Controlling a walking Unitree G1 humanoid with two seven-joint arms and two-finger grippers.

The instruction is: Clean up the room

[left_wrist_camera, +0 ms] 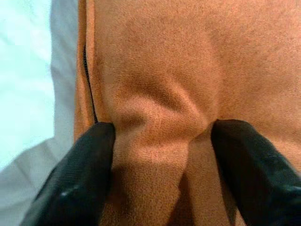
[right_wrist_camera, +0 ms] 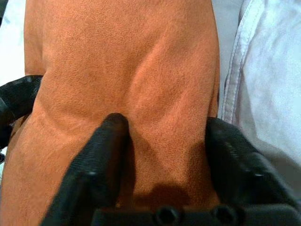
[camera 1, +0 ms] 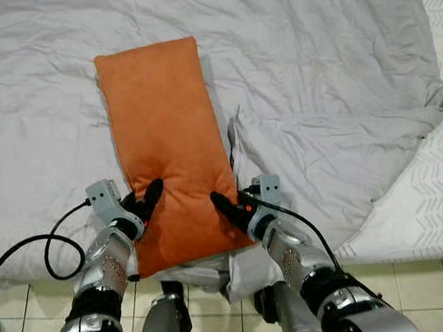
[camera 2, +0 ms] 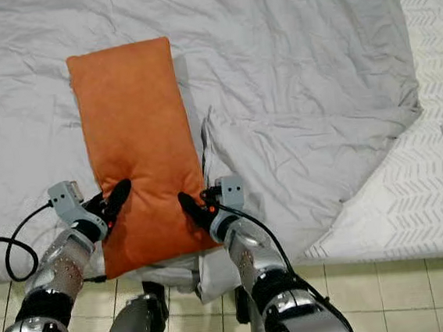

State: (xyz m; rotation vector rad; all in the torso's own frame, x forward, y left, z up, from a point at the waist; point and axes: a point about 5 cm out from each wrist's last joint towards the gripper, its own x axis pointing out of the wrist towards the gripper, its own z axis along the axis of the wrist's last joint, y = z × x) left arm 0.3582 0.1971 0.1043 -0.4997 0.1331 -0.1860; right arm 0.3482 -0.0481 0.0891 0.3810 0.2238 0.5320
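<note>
Currently both grippers pinching orange pillow point(camera 1: 169, 147) at near end. Left gripper point(camera 1: 140, 205) clamped on left edge, fabric bunched between fingers point(left_wrist_camera: 80, 169) beside zipper. Right gripper point(camera 1: 232, 210) clamped on right edge, same fold between fingers point(right_wrist_camera: 101, 155). Two-point hold because pillow long and floppy; one grip would let it sag. Pillow lies lengthwise on grey duvet point(camera 1: 331, 85), near end overhanging bed edge above tiled floor point(camera 1: 437, 286). Far end probably rests on bed.
</note>
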